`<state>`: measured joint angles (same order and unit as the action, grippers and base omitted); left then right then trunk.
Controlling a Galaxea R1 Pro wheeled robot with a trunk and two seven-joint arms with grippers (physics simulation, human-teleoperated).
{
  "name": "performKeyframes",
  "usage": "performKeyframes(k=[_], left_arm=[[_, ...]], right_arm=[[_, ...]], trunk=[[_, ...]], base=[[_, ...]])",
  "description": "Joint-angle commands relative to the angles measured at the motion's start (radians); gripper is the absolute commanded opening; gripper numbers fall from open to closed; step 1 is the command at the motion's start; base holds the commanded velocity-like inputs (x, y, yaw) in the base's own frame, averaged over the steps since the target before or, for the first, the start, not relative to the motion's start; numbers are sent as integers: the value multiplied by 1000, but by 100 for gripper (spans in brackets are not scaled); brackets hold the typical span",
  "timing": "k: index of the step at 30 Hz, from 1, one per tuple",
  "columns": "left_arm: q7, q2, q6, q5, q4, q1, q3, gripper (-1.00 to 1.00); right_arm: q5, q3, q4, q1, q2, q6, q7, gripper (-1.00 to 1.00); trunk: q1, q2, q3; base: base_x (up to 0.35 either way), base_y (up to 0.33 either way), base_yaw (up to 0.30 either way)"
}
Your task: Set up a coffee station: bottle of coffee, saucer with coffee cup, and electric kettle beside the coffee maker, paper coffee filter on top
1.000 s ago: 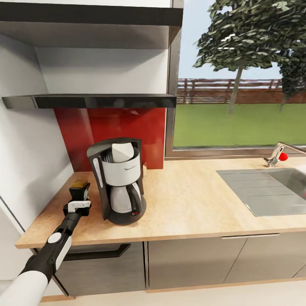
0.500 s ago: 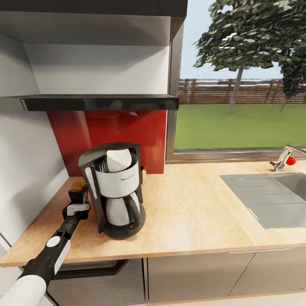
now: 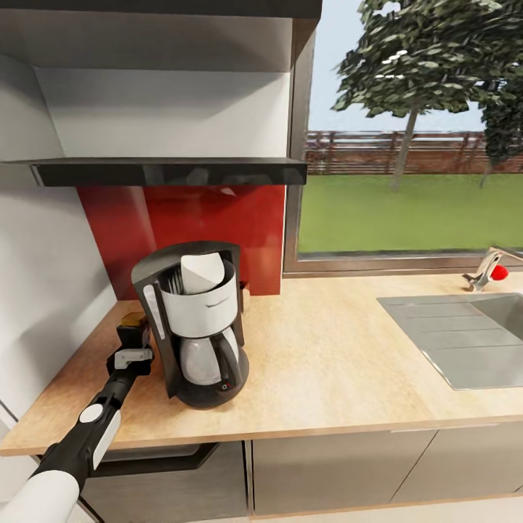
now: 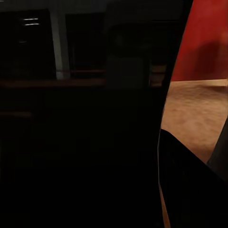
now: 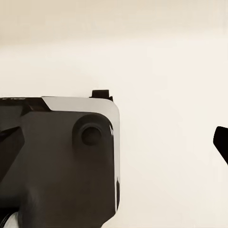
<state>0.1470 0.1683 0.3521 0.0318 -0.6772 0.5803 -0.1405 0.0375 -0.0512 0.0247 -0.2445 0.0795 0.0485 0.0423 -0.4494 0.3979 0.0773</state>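
Note:
The black and white coffee maker stands on the kitchen countertop near its left end. A white paper coffee filter sits in the machine's open top. The bottle of coffee, a dark jar with a golden-brown lid, stands on the counter just left of the machine. My left gripper is shut around the jar's body. In the left wrist view the dark jar blocks almost everything. The black kitchen shelf hangs above, bare. In the right wrist view a dark fingertip shows at each side edge.
A steel sink with a faucet is inset at the counter's right. A red backsplash and a white wall close off the back left corner. A small pale object is half hidden behind the coffee maker.
The whole head view shifted between one second ago and half a second ago, so the camera moved. The left gripper and jar stay beside the coffee maker.

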Motion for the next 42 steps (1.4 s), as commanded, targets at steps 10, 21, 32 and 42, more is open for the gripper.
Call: performKeyframes(k=[10, 21, 32, 42], left_arm=[[8, -2, 2, 1, 1, 1, -1, 100], [1, -1, 2, 0, 2, 0, -4, 100], [-4, -1, 2, 1, 2, 0, -4, 100], [-6, -1, 2, 2, 2, 0, -4, 100]], right_arm=[[4, -6, -1, -1, 0, 4, 4, 100], [4, -6, -2, -1, 0, 4, 4, 100], [4, -6, -2, -1, 0, 4, 4, 100], [4, -6, -2, -1, 0, 4, 4, 100]], trunk=[[-1, 2, 2], [-1, 2, 2], [-1, 2, 2], [-1, 2, 2]], base=[[0, 0, 0], [0, 0, 0], [-170, 0, 0], [-25, 0, 0]])
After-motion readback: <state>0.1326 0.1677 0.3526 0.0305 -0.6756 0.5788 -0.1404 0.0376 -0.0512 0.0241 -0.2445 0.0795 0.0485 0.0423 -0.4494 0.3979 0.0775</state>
